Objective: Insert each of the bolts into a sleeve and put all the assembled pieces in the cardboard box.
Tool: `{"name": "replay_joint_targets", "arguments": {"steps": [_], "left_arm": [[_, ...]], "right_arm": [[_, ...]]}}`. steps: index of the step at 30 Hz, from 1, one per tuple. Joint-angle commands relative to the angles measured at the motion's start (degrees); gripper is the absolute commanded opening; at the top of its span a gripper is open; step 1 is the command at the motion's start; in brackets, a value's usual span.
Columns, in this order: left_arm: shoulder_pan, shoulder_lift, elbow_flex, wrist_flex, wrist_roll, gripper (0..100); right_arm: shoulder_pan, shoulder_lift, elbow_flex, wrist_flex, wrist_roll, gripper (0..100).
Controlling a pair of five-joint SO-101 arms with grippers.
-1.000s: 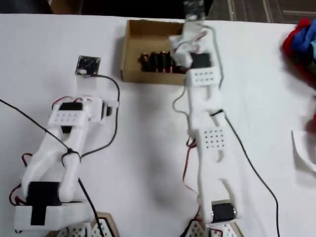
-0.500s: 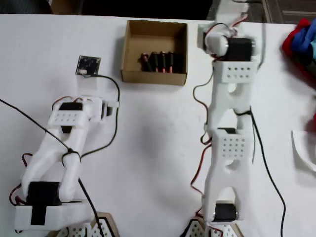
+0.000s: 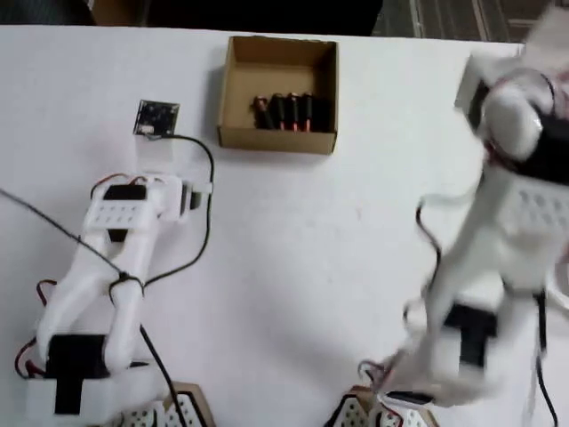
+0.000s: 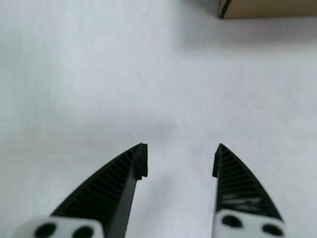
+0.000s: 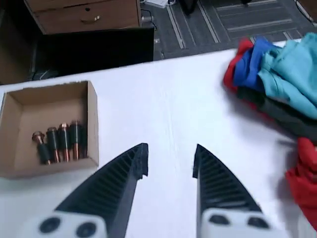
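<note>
From above, the cardboard box (image 3: 233,89) sits toward the far edge of the white bench (image 3: 293,267). Four assembled pieces (image 3: 284,111) lie side by side inside it, close to its near wall. Just left of the box is the small circuit board (image 3: 157,116) of the left arm's wrist camera, with a black cable (image 3: 210,205) curling from it back toward the arm (image 3: 111,258). That arm is folded low over the near left part of the bench. The right arm (image 3: 498,249) stands raised over the right side, well apart from the box.

Down the left wrist, the left end effector (image 4: 181,161) hangs over bare bench with its dark ribbed fingers spread apart and nothing between them. A corner of the cardboard box (image 4: 267,7) shows farther off.

Down the right wrist, the right end effector (image 5: 170,161) is likewise spread wide and holds nothing. The cardboard box (image 5: 93,124) lies off to one side of it, with the four assembled pieces (image 5: 57,141) lined up inside, copper-coloured heads on dark sleeves. On the other side a pile of cloth (image 5: 282,84) in red, blue and teal rests at the bench edge. Beyond the bench stands a wooden drawer unit (image 5: 84,12).
</note>
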Motion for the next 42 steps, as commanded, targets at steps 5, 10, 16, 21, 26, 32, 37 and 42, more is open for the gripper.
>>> {"name": "replay_joint_targets", "arguments": {"steps": [5, 10, 16, 21, 26, 32, 37, 42], "left_arm": [[0.1, -20.8, 0.9, 7.3, -0.6, 23], [-0.6, -34.4, 12.2, 8.9, -0.4, 23], [-1.5, -53.6, 26.5, 9.5, -0.8, 23], [-1.5, -72.9, 31.5, 24.4, -0.8, 23], [-1.5, -93.0, 32.5, 46.3, -0.8, 23], [-1.4, -89.7, 34.0, 44.2, -0.8, 23], [-1.4, -89.7, 34.8, 43.3, -0.8, 23], [-1.0, -89.7, 41.1, 38.9, -0.4, 23]], "right_arm": [[0.9, -49.8, 69.0, -7.1, -0.3, 14.6], [0.7, -76.2, 94.9, -20.2, -0.3, 19.4], [0.9, -98.4, 122.8, -23.5, -0.4, 27.1], [0.8, -94.3, 127.0, -19.1, -0.5, 30.7], [1.5, -98.4, 127.7, -17.5, -0.6, 30.5], [1.2, -97.9, 129.5, -17.6, -0.3, 30.5], [1.1, -97.9, 129.8, -18.1, -0.3, 30.5], [1.1, -97.9, 136.2, -25.2, -0.3, 30.5]]}}
